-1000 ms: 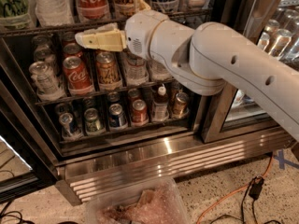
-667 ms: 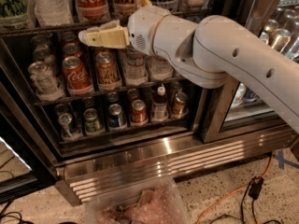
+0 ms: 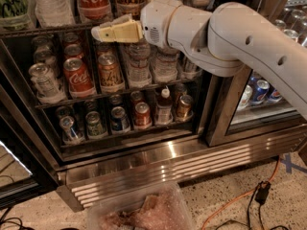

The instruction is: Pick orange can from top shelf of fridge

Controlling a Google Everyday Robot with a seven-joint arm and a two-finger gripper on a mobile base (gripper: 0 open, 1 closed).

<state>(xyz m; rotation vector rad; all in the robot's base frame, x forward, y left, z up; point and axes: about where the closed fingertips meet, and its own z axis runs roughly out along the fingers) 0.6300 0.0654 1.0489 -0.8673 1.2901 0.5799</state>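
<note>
Reaching is the step in hand: your tool (image 3: 115, 31) hovers before the fridge (image 3: 144, 152), near the orange can (image 3: 109, 71); it is fully parted. That smooth coppery cylinder, silver-lidded, stands on the thin-wire top shelf (image 3: 144, 87) beside a red Coca-Cola can (image 3: 77, 76). Next, likely, you rise slightly and align.

gripper (image 3: 117, 31): matt cream plastic is shown, held before the upper left of the fridge (image 3: 144, 152), near the orange can (image 3: 109, 71)
arm (image 3: 249, 37): a smooth white plastic shell is seen, faintly glossy
orange can: glossy coppery metal is capped by a silver lid
fridge: brushed stainless steel is paired with glass doors
grille (image 3: 158, 174): ribbed steel is polished bright
floor (image 3: 225, 186): a speckled, stone-like matt surface is seen
cable (image 3: 230, 202): an orange rubbery sheath is seen
</note>
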